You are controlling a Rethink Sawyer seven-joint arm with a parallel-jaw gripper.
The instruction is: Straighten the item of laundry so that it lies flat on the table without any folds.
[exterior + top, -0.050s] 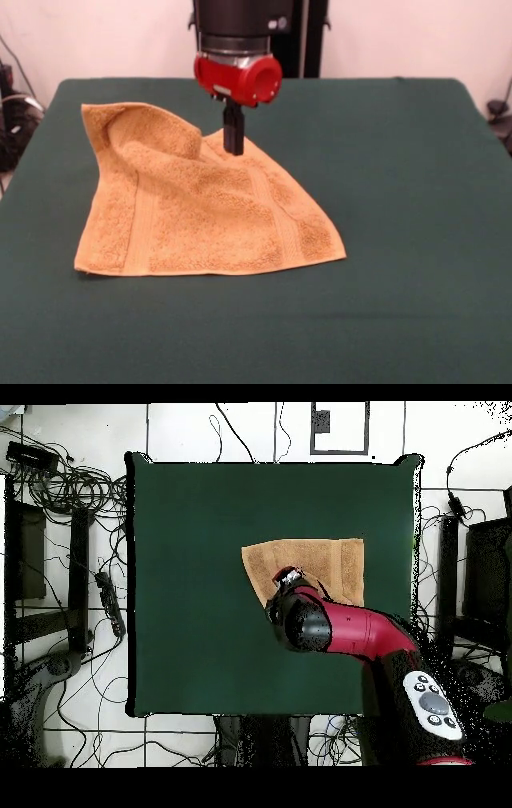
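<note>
The end effector [234,142], pinched narrow, grips a raised fold of the towel [208,216], lifting it off the counter [400,200] to unfold.

Lots of clutter on the floor: a tangle of black cables [70,484] off one side, a power strip [108,602] lying beside that edge, and more cables [455,494] on the opposite side. White tiled floor [180,429] underneath.
</note>
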